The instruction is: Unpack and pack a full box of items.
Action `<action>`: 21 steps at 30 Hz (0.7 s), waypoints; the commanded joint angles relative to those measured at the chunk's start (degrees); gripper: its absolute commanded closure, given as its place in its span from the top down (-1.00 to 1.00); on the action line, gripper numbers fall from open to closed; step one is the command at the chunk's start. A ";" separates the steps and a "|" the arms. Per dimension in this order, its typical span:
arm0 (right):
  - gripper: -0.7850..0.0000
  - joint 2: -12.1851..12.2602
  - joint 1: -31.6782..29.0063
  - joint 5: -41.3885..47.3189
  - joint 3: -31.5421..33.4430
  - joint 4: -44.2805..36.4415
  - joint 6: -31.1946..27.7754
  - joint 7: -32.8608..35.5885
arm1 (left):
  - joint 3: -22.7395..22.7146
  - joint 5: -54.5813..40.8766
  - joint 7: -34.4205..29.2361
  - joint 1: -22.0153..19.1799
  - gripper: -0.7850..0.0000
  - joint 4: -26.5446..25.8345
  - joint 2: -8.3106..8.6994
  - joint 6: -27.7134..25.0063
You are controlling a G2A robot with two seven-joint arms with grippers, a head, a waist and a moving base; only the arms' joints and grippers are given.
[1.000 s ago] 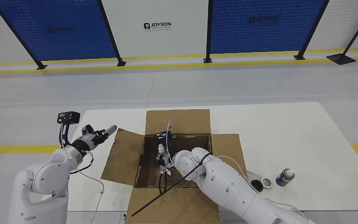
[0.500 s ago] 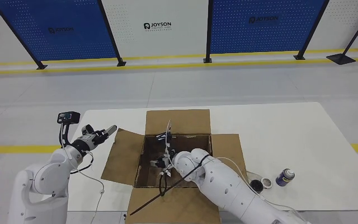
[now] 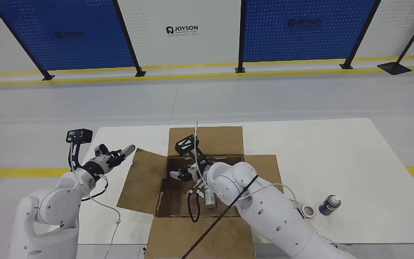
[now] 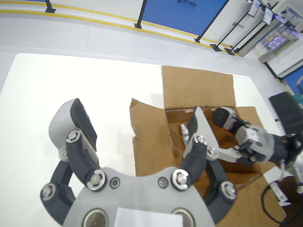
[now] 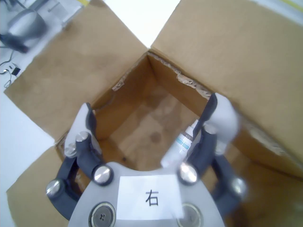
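Fingers [image 4: 80, 119] of left gripper [image 4: 136, 106] wide apart, empty, over table [image 3: 336, 162] at 9 o'clock of box [image 3: 206, 140]. Bottle [image 4: 184, 134] inside box, cap end near 12 o'clock wall, long axis seemingly parallel to 9 o'clock wall. Right gripper [image 5: 149, 102] nearer, over box mouth, fingers wide apart, holding nothing; bottle below, close beside one finger, contact unclear. Grab likely needs sideways shift.

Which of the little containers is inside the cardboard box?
The white bottle, down in the box; the dark blue can stands outside on the table.
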 commanded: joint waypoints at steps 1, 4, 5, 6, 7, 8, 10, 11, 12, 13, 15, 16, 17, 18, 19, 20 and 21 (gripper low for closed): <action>1.00 1.28 -1.45 -2.42 3.05 -5.13 -0.60 4.59 | 0.00 0.00 0.00 0.00 1.00 0.00 0.00 0.00; 1.00 3.27 -3.25 -9.04 7.64 -11.49 -0.28 14.28 | 0.00 0.00 0.00 0.00 1.00 0.00 0.00 0.00; 1.00 3.88 -3.87 -11.34 9.24 -13.76 -0.36 17.00 | 0.00 0.00 0.00 0.00 1.00 0.00 0.00 0.00; 1.00 4.44 -4.62 -13.14 10.79 -15.97 -0.80 19.58 | 0.00 0.00 0.00 0.00 1.00 0.00 0.00 0.00; 1.00 4.98 -5.31 -14.83 12.56 -18.15 -1.16 22.03 | 0.00 0.00 0.00 0.00 1.00 0.00 0.00 0.00; 1.00 5.44 -6.18 -15.97 14.05 -20.24 -1.68 24.29 | 0.00 0.00 0.00 0.00 1.00 0.00 0.00 0.00; 1.00 6.31 -7.73 -18.42 17.09 -23.95 -2.69 29.05 | 0.00 0.00 0.00 0.00 1.00 0.00 0.00 0.00; 1.00 6.72 -8.40 -20.10 18.55 -25.57 -3.07 31.57 | 0.00 0.00 0.00 0.00 1.00 0.00 0.00 0.00; 1.00 7.08 -9.15 -21.50 19.73 -26.91 -3.42 34.26 | 0.00 0.00 0.00 0.00 1.00 0.00 0.00 0.00; 1.00 7.35 -9.88 -22.15 20.70 -28.16 -3.70 36.69 | 0.00 0.00 0.00 0.00 1.00 0.00 0.00 0.00; 1.00 7.75 -11.15 -21.26 22.31 -29.23 -4.62 41.86 | 0.00 0.00 0.00 0.00 1.00 0.00 0.00 0.00; 1.00 7.75 -11.15 -21.26 22.31 -29.23 -4.62 41.86 | 0.00 0.00 0.00 0.00 1.00 0.00 0.00 0.00; 1.00 7.75 -11.15 -21.26 22.31 -29.23 -4.62 41.86 | 0.00 0.00 0.00 0.00 1.00 0.00 0.00 0.00; 1.00 7.75 -11.15 -21.26 22.31 -29.23 -4.62 41.86 | 0.00 0.00 0.00 0.00 1.00 0.00 0.00 0.00; 1.00 7.75 -11.15 -21.26 22.31 -29.23 -4.62 41.86 | 0.00 0.00 0.00 0.00 1.00 0.00 0.00 0.00; 1.00 7.75 -11.15 -21.26 22.31 -29.23 -4.62 41.86 | 0.00 0.00 0.00 0.00 1.00 0.00 0.00 0.00; 1.00 7.75 -11.15 -21.26 22.31 -29.23 -4.62 41.86 | 0.00 0.00 0.00 0.00 1.00 0.00 0.00 0.00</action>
